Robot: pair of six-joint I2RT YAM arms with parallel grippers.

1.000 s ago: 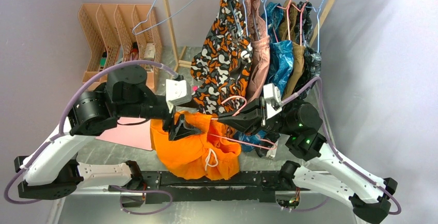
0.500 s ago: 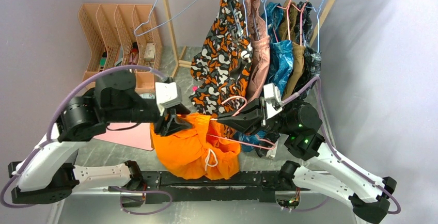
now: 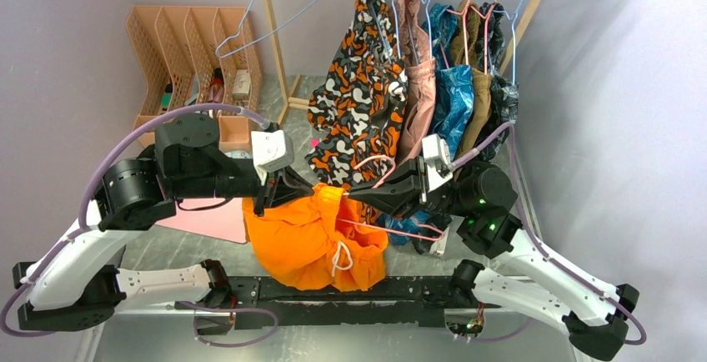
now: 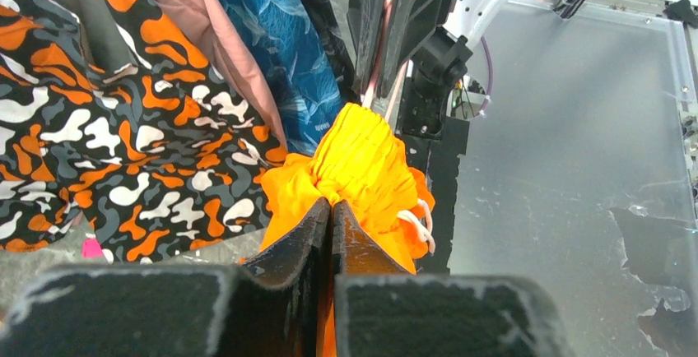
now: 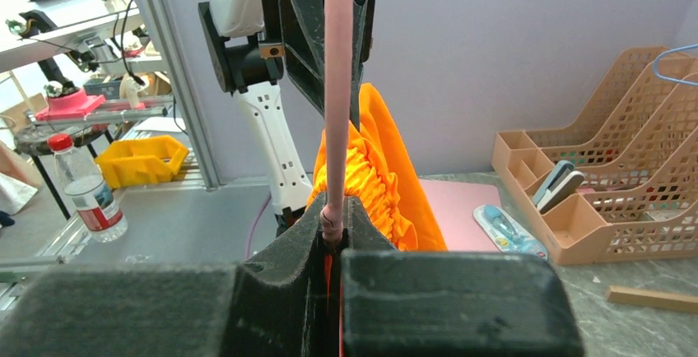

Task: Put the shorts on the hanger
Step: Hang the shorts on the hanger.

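Left wrist, L hand (image 4: 331, 207) pinching shorts (image 4: 362, 153)

Robot lab: bolted arms (image 3: 75, 255), garment rack (image 3: 273, 37), bare pale lilac walls (image 3: 50, 62).

Hanger (image 5: 337, 85) top cut off (picture edge)

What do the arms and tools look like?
Left arm and right arm: white lower links, black motor housings, a lilac cable looped along each, white camera block at the wrist. Left tool and right tool: black wedge-shaped fingers. Green lights on the right elbow.
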